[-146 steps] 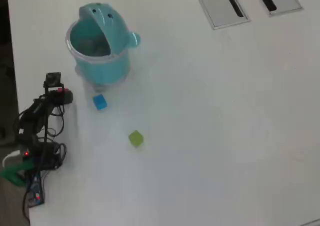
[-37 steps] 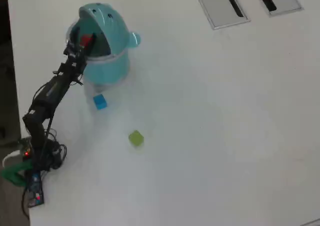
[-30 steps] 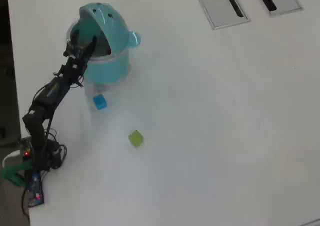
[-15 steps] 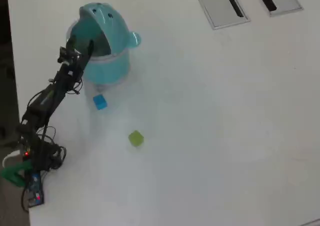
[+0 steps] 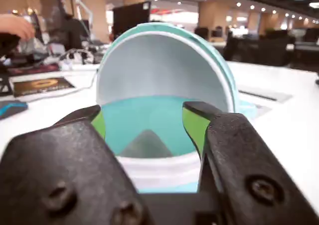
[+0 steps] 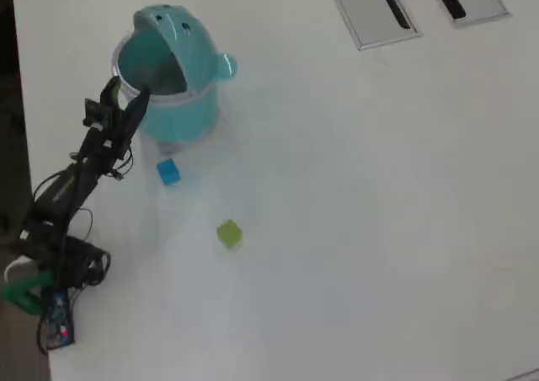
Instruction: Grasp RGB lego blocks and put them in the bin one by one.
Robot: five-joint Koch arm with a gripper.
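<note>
The pincer [image 5: 144,123] hangs at the mouth of the teal bin [image 5: 164,65], its two black jaws spread well apart, the green pads [image 5: 193,125] on their inner faces showing in the wrist view with only the bin's open interior between them; nothing is held. Straight ahead of the jaws the domed lid stands tipped back, and below them lies the bin's pale rim band. In the overhead view the pincer [image 6: 126,103] sits over the near edge of the bin [image 6: 173,115], on the bin's left side as that view shows it, with the arm [image 6: 80,174] running back and down toward the lower left corner. The blue block [image 6: 168,172] lies on the white table [image 6: 354,229] just behind and to the right of the pincer in that view, close to the foot of the bin. The yellow-green block [image 6: 229,233] lies farther back along the same side, apart from the blue one. Two grey slotted plates [image 6: 370,10] sit well beyond the bin, at the top edge of the overhead view.
</note>
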